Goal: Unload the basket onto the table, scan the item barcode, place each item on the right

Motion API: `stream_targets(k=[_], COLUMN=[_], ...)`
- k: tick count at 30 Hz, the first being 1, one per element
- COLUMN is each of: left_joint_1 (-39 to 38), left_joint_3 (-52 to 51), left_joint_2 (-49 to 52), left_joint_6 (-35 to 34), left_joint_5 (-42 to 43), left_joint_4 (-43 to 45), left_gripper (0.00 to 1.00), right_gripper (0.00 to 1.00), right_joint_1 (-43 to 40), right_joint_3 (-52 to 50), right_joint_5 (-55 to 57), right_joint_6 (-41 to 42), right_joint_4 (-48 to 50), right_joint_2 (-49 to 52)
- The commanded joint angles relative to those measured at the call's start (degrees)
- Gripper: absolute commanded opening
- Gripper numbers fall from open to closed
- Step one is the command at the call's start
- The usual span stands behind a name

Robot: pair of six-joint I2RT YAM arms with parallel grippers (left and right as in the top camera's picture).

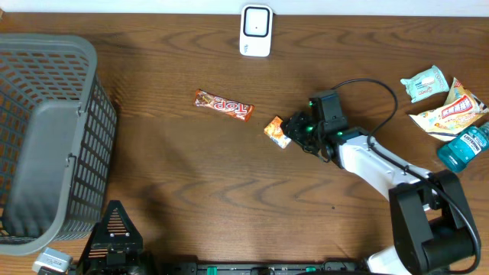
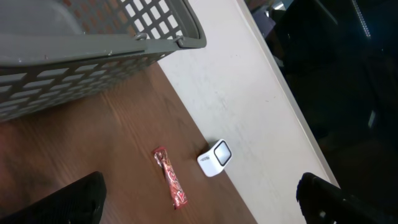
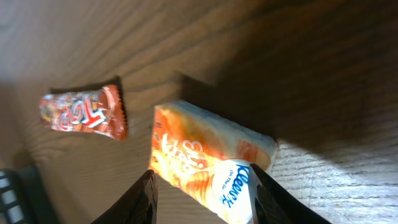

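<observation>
Packet (image 1: 277,131) in orange wrapping lay on the wooden table (image 1: 176,176), right of centre. It was a little right of the candy bar (image 1: 222,106) and well apart from the white scanner (image 1: 255,31) at the far edge. Over it hung the right gripper (image 3: 202,180), its fingers (image 3: 144,199) close to the packet's edges; whether they pressed it could not be told. At the near left, beside the grey basket (image 1: 46,137), the left gripper (image 2: 199,186) had its jaws spread wide, with nothing between them. A wipes pack (image 1: 424,82), a snack bag (image 1: 452,111) and a blue bottle (image 1: 464,147) lay at the far right.
</observation>
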Motion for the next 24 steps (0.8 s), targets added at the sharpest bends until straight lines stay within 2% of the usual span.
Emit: stream_targets(k=[1,7,12,18,24], left_joint_1=[-0.2,-0.2,-0.2,-0.2,-0.2], left_joint_3=[0.1,0.1,0.1,0.1,0.1], left_joint_2=[-0.3,-0.3,-0.3,-0.3,-0.3], left_joint_6=[0.1,0.1,0.1,0.1,0.1], left_joint_5=[-0.5,-0.5,-0.5,-0.6,-0.6], left_joint_4=[0.1,0.1,0.0,0.0,0.0], left_gripper=[0.98,0.98,0.98,0.98,0.98], right_gripper=[0.4,0.4,0.33,0.35,0.4], right_joint_1=[0.3,0.3,0.2,-1.8,-2.2], right_joint_3=[-0.2,-0.2,-0.2,-0.1,-0.1], right_joint_5=[3.7,5.5,0.9,-7.5,-1.8], right_joint_6=[1.3,1.4,1.4,-0.1,-2.5], right_joint_4=[0.1,0.1,0.8,1.5,-3.5], right_joint_2=[1.5,2.5,2.2,-2.2,-5.8])
